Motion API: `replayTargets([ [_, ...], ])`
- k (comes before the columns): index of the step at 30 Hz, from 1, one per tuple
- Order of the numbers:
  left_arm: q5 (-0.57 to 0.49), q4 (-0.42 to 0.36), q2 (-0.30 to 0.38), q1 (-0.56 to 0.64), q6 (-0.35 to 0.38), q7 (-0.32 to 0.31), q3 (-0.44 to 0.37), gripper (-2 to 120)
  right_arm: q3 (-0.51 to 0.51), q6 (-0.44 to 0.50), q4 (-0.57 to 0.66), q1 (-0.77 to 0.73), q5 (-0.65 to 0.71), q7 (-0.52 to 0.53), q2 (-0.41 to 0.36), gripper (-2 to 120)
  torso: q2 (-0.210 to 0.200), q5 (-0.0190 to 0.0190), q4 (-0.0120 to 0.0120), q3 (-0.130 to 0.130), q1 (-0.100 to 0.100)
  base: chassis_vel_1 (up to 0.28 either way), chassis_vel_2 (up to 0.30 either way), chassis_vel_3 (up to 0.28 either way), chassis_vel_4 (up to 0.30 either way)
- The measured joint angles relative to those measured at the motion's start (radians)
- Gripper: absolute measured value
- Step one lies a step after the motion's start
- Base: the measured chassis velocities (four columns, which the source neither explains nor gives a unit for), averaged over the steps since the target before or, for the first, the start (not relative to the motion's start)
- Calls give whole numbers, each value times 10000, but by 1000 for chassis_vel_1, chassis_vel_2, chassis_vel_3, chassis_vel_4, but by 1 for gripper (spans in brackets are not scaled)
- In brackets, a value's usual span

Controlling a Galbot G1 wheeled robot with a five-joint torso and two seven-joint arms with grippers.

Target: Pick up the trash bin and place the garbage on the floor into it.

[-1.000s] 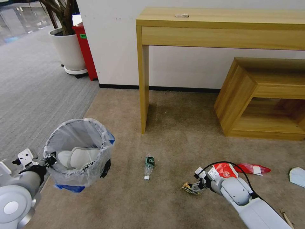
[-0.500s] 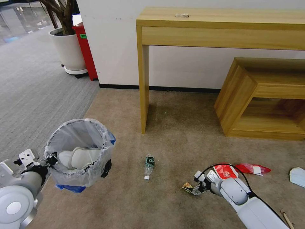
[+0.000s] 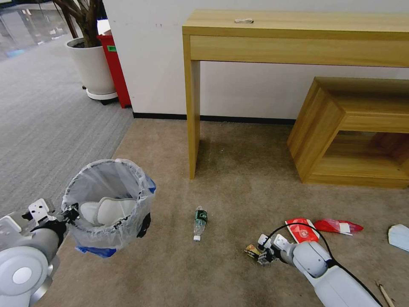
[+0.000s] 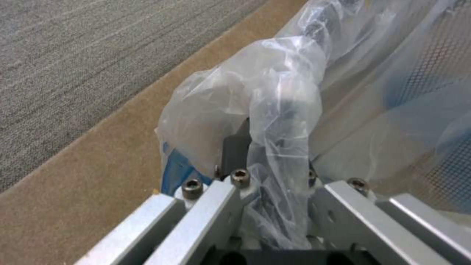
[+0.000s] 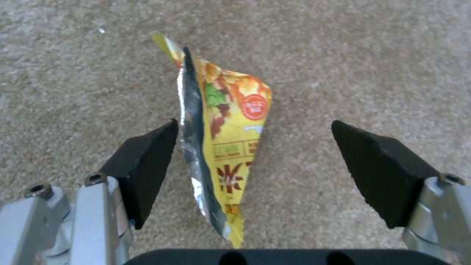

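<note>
The floor (image 3: 238, 170), beige carpet, runs from the wall to the robot and carries the litter along its near edge. The trash bin (image 3: 108, 204) hangs clear of the carpet near the floor's left edge, where the grey carpet begins, its mouth up and a white slipper (image 3: 106, 209) already inside. The left gripper (image 3: 70, 212) is pinched on the bin's rim through the clear liner — the left wrist view shows bag film bunched between its fingers (image 4: 235, 158).

Still on the carpet: a small plastic bottle (image 3: 199, 222) lying with its long axis roughly toward the wall, cap toward the robot; a red wrapper (image 3: 300, 228) and a second red one (image 3: 338, 226) near the right edge.

The step in hand looks to be the pick of a yellow snack wrapper (image 5: 223, 147). The right gripper (image 3: 260, 254) sits low over it with fingers (image 5: 147, 165) spread, one pad on each side — the left one just beside the foil edge, the other well apart. The wrapper lies flat, long axis running away from the wrist, narrow tip pointing back toward it. Next it probably calls for closing across the short axis, low enough to catch the thin film.
</note>
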Motion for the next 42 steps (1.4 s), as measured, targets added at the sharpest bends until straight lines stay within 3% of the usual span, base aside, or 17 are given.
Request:
replayTargets([
  [4, -12, 73, 47, -32, 0, 35, 0, 0, -40, 141, -151, 52, -82, -17, 115, 76, 0, 0, 1, 0, 0, 0, 0, 0, 0],
  [6, -33, 124, 76, -51, 0, 70, 0, 0, -80, 295, -294, 95, -138, -51, 259, 64, 0, 0, 1, 0, 0, 0, 0, 0, 0],
  [13, -44, 259, 148, -86, 0, 147, 18, 0, -140, 516, -486, 140, -301, -149, 563, 50, 0, 0, 0, 0, 0, 0, 0, 0, 0],
  [27, -42, 424, 204, -187, 0, 190, 151, 0, -90, 615, -529, 79, -287, -150, 469, 1, 0, 1, 1, 0, 0, 0, 0, 0, 0],
  [38, -19, 389, 183, -182, 0, 191, 182, 0, 52, 772, -486, -104, -223, 10, 260, 0, 0, 1, 0, 0, 0, 0, 0, 0, 0],
  [40, 15, 323, 156, -129, 0, 191, 248, 0, 88, 1731, -505, -72, 477, 356, 256, 0, 0, 1, 0, 0, 0, 0, 0, 0, 0],
  [41, 68, 289, 153, -95, 0, 195, 307, 0, 131, 2755, -522, -20, 1179, 314, 258, 0, 0, 2, 0, 0, 0, 0, 0, 0, 0],
  [42, 68, 289, 153, -95, 0, 195, 307, 0, 131, 2755, -522, -20, 1179, 314, 258, 0, 0, 2, 0, 0, 0, 0, 0, 0, 0],
])
